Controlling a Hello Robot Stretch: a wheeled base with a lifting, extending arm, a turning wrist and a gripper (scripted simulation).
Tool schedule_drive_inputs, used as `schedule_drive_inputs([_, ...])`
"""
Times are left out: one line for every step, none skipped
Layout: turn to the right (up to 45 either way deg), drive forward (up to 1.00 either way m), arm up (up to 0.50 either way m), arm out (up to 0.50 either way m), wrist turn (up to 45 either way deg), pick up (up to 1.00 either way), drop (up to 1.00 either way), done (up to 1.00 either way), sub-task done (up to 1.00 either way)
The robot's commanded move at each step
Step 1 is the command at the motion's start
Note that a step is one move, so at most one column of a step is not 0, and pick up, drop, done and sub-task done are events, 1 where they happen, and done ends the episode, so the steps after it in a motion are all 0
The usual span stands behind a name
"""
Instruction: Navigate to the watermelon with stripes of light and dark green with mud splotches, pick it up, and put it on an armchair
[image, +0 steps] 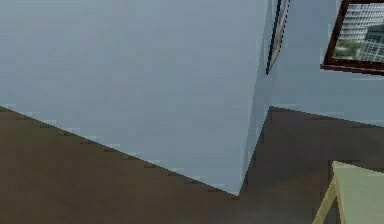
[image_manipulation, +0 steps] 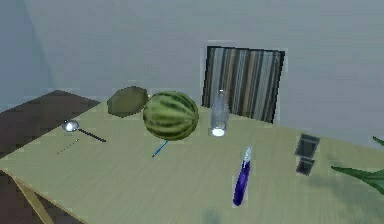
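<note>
The striped watermelon (image_manipulation: 171, 115) rests on the table (image_manipulation: 120, 170), just beside a smaller dull-green lump (image_manipulation: 127, 101) and near a clear bottle (image_manipulation: 218, 113) — the robot seems parked side-on to the table to allow a sideways reach for it. The fingers' state I cannot tell

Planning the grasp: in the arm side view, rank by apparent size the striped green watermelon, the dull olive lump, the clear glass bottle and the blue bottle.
1. Striped green watermelon: largest.
2. Dull olive lump: clearly smaller.
3. Clear glass bottle and blue bottle: similar; the blue one lies nearer the camera, so unranked.
</note>
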Motion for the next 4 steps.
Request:
schedule_drive_inputs([0.0, 0.0, 0.38, 0.0, 0.0, 0.0, 0.0, 0.0, 0.0])
schedule_drive_inputs([0.0, 0.0, 0.0, 0.48, 0.0, 0.0, 0.0, 0.0, 0.0])
schedule_drive_inputs([0.0, 0.0, 0.0, 0.0, 45.0, 0.0, 0.0, 0.0, 0.0])
schedule_drive_inputs([0.0, 0.0, 0.0, 0.0, 45.0, 0.0, 0.0, 0.0, 0.0])
